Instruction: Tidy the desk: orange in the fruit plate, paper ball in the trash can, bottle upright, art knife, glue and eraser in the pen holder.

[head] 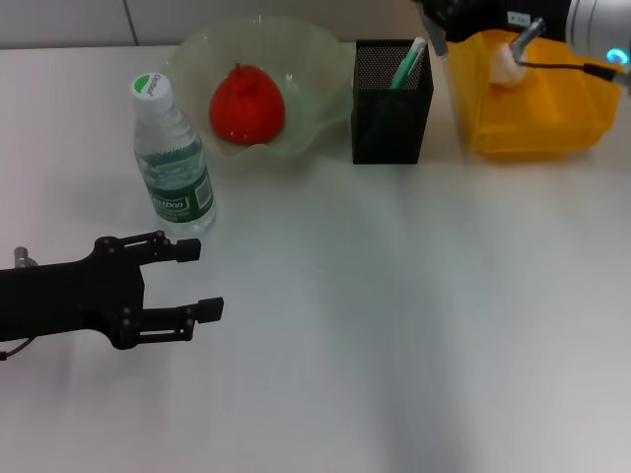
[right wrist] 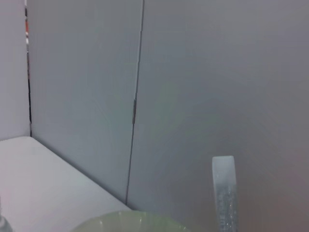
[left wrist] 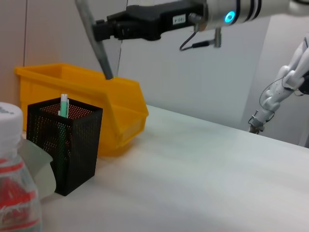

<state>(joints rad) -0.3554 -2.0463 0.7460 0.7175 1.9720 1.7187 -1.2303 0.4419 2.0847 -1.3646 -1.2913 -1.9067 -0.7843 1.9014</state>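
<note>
orange (head: 246,103) resting inside the pale green fruit plate (head: 325,59) at the back of the white worktop (head: 394,325). just beside the plate, toward the robot's left, water bottle (head: 173,158) standing upright with its cap on. on the plate's other side, black mesh pen holder (head: 391,103) with a green-and-white stick (head: 406,65) poking out of it. next along, yellow trash can (head: 532,108) holding a crumpled white paper ball (head: 509,67). right gripper (head: 444,20) raised at the back over the gap between pen holder and trash can; its fingers are nearly closed, holding a grey stick. left gripper (head: 202,281) low over the near worktop, in front of the bottle and apart from it, fingers (head: 187,249) spread wide, holding nothing.
</note>
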